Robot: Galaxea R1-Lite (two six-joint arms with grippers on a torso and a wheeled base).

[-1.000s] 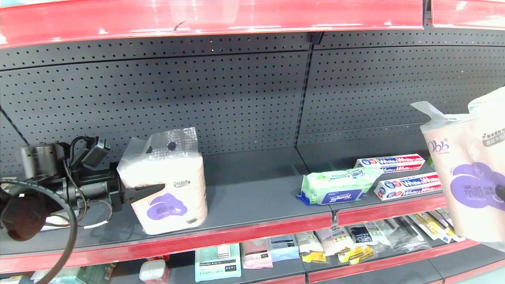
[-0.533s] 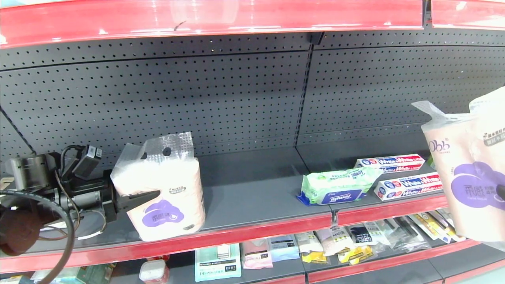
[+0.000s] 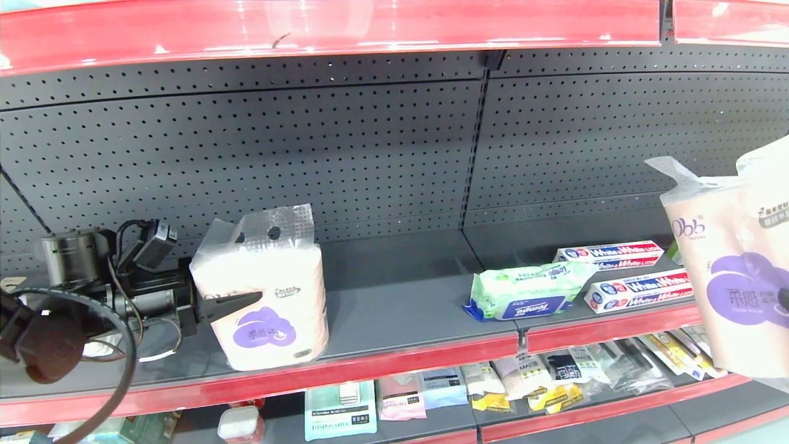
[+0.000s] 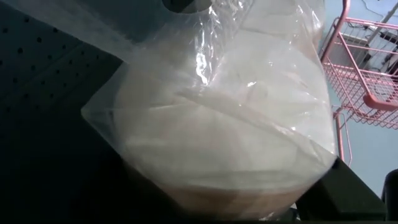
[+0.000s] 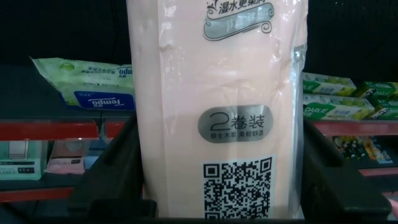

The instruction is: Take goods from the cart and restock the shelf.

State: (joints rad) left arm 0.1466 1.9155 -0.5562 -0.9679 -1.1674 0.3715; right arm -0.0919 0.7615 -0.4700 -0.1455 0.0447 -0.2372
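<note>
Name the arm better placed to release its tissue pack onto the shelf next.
Probably left. The left pack, in the left gripper, is on the shelf; the right pack hangs in front.

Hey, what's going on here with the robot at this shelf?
The robot is restocking the shelf. Its left gripper grips the left pack of paper rolls, which seems to stand on the shelf near its front edge. Its right gripper holds the right pack up in front of the shelf, not yet placed. The wet wipes and toothpaste boxes lie farther right.
</note>
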